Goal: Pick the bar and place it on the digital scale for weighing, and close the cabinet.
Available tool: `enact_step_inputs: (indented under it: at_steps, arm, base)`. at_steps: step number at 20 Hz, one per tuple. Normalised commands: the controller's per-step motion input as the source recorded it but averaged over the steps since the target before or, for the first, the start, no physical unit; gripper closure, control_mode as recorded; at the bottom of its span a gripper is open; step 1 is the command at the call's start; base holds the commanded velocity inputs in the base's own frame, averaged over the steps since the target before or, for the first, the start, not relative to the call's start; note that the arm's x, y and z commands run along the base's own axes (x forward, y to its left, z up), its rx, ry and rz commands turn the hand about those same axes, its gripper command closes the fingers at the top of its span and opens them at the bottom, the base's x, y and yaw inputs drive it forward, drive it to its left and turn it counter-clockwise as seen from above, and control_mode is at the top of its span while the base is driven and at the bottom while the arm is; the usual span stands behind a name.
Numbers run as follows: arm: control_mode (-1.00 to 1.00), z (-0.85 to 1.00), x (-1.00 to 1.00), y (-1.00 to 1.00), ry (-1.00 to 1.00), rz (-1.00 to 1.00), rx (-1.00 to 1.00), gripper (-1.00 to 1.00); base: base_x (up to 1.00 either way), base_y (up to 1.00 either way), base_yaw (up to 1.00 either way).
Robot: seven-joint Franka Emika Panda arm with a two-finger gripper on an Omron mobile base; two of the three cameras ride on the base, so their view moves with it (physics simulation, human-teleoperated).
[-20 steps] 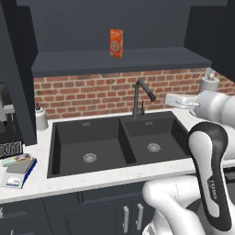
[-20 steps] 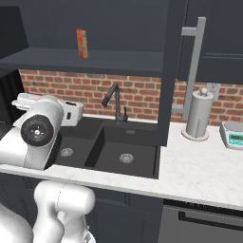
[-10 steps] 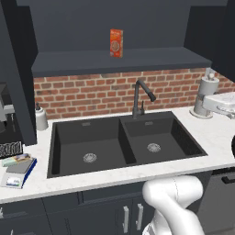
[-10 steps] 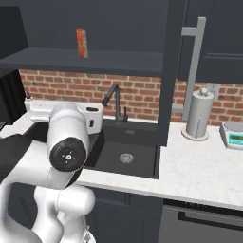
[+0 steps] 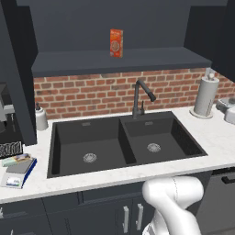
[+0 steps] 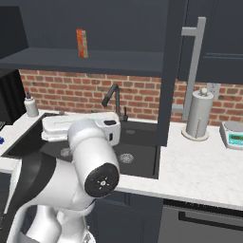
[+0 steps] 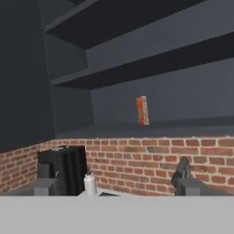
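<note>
- The gripper (image 7: 116, 188) is wide open with nothing between its 2 fingers. It points at the open cabinet (image 6: 168, 71) above the sink (image 5: 121, 144), well away from the counter where the work lies.
- Straight ahead of it stands the orange box (image 7: 142, 110) on the shelf. Reaching forward from this pose would risk taking the wrong thing.
- The bar (image 5: 16, 159) lies flat on the counter at the far left of the sink, against the back of the scale (image 5: 18, 173). I cannot tell whether it rests on the plate or only touches it.
- Because the bar is so low and thin, fingers coming down slightly off could scrape the counter. They could also push the bar away instead of closing around it.
- The scale sits close enough that a careless approach could shove it along the counter or off its edge.
- The dark open door (image 5: 18, 92) hangs just above that corner, so the swinging arm could strike it.
- The tap (image 5: 140, 96) rises between the arm and the bar. A low sweep across the sink could catch it.
- The other door's long handle (image 6: 192, 66) hangs above the paper towel roll (image 6: 198, 114). A clumsy push to shut it could knock the roll over.
</note>
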Motion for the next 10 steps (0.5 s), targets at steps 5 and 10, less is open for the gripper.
enact_step_inputs:
  at_steps: [5,10]
  arm:
    - [-1.0,-0.8,-0.02,-0.01,-0.19,0.0,0.13,-1.0]
    - [-1.0,-0.76,0.0,-0.05,-0.25,0.0,0.26,-1.0]
  base:
    - [0.0,0.0,0.0]
    - [0.0,0.0,0.0]
